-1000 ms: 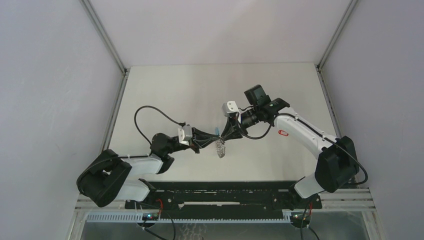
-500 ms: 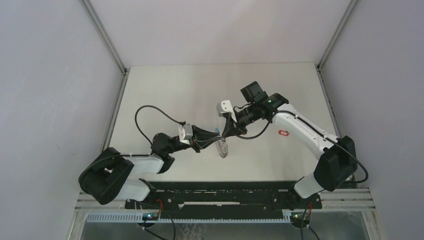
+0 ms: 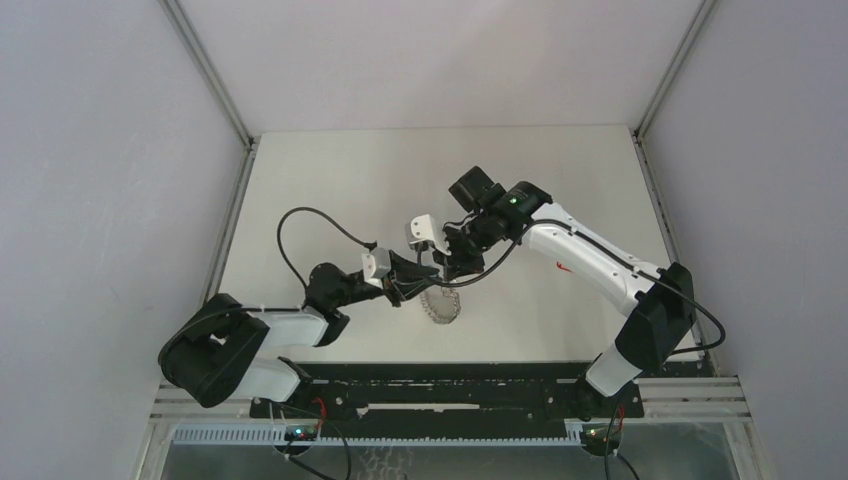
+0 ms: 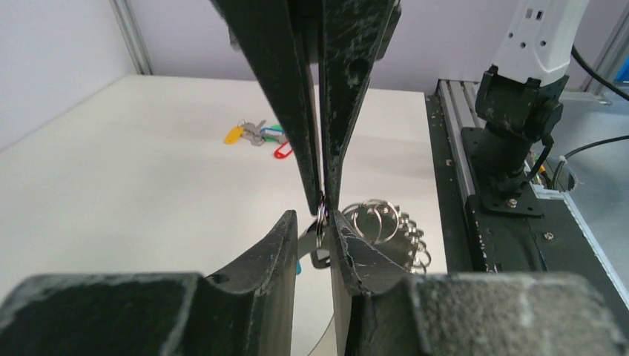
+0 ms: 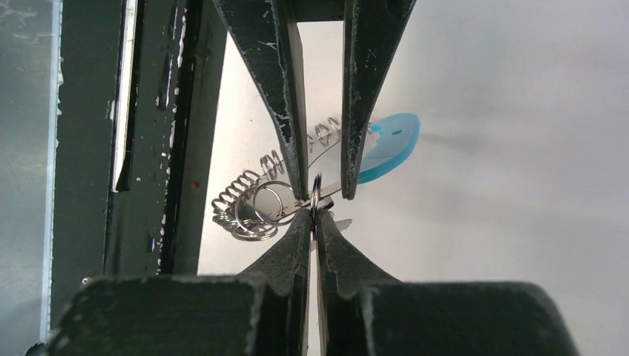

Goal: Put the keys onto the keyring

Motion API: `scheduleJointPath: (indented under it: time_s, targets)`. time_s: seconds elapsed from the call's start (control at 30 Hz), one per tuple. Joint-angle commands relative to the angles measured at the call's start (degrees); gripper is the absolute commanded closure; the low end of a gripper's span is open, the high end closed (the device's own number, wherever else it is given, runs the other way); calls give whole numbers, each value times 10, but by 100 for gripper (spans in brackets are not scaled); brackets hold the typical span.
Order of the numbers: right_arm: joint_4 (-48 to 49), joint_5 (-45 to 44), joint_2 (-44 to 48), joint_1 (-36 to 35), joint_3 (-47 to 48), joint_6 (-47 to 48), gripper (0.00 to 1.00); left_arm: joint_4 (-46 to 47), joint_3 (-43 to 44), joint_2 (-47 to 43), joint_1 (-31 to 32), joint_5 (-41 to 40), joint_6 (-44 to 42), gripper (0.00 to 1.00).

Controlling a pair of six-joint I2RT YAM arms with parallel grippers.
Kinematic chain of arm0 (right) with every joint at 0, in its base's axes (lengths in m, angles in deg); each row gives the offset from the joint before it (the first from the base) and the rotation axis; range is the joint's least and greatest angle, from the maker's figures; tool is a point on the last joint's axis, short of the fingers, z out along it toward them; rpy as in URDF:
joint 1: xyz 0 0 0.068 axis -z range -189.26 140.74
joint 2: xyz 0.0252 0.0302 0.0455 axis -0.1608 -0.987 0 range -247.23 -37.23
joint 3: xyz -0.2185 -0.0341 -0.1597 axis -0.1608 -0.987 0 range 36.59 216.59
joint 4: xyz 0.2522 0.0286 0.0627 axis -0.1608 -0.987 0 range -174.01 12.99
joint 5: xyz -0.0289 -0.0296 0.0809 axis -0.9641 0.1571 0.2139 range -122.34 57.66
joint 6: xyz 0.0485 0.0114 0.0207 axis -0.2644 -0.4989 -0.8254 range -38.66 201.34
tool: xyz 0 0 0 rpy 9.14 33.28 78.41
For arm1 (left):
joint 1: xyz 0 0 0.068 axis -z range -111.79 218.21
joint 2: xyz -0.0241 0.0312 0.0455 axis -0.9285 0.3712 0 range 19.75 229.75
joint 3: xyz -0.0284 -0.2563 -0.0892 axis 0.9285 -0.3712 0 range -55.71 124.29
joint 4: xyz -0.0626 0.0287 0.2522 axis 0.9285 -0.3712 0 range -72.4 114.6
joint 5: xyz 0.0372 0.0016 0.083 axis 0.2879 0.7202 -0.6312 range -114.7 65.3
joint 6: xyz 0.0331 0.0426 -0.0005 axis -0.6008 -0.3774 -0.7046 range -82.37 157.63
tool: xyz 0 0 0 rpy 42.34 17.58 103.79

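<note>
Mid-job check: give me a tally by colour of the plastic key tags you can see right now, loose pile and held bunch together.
yellow tag, in the loose pile: 1
red tag, in the loose pile: 1
green-teal tag, in the loose pile: 1 (may hide another)
light blue tag, by the keyring: 1
Total: 4

right hand [image 4: 320, 191] blocks left hand [image 4: 316, 221], keyring [image 4: 382, 220] between
</note>
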Motion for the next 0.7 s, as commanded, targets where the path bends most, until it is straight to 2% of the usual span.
scheduleJointPath:
  time_s: [0.0,0.13,0.67]
  targets:
    - [-14,-26,10,-9,37,-13,100,-41,22,-13,-5,11,-27,74]
    - [-19,-33,11,-13,41,-15,100,-76,28,-16,-5,15,-40,74]
    - [-32,-57,-20,-36,64,-18,100,-55,33,-27,-1,21,-25,74]
